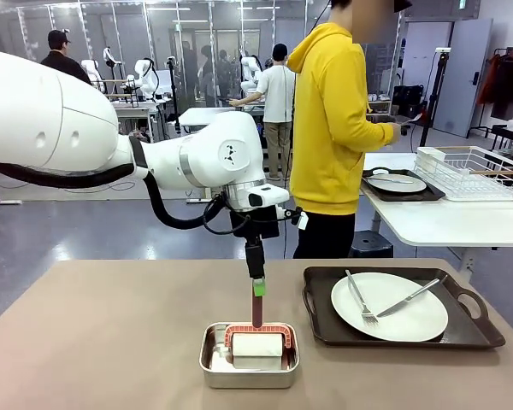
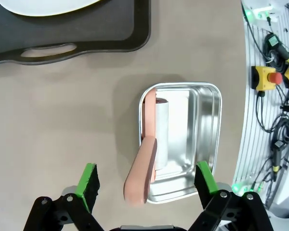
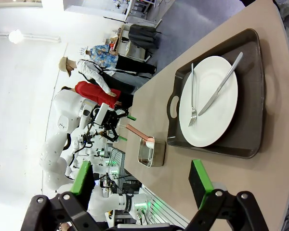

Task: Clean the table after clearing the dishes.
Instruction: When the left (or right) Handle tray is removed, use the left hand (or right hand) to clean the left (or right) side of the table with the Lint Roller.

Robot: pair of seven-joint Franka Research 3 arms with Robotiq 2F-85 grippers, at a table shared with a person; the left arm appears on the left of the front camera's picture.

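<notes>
My left gripper [image 1: 258, 289] hangs pointing straight down over a small steel pan [image 1: 249, 367] near the table's [image 1: 103, 342] front edge. A lint roller [image 1: 257, 348] with a white roll lies in the pan, its salmon handle [image 2: 142, 175] rising between my open green fingertips [image 2: 88, 185] without touching them. One white plate [image 1: 390, 306] with a fork and knife sits on a dark tray [image 1: 470, 329] at the right. A second plate on its tray [image 1: 401, 184] rests on the white side table. My right gripper [image 3: 140, 180] is open and holds nothing, off the table's right end, facing the plate [image 3: 209, 108].
A person in a yellow hoodie [image 1: 329, 128] stands at the far side beside the white side table [image 1: 445, 224], which also carries a wire dish rack [image 1: 472, 171]. Cables and an emergency stop button [image 2: 267, 77] lie past the table edge in the left wrist view.
</notes>
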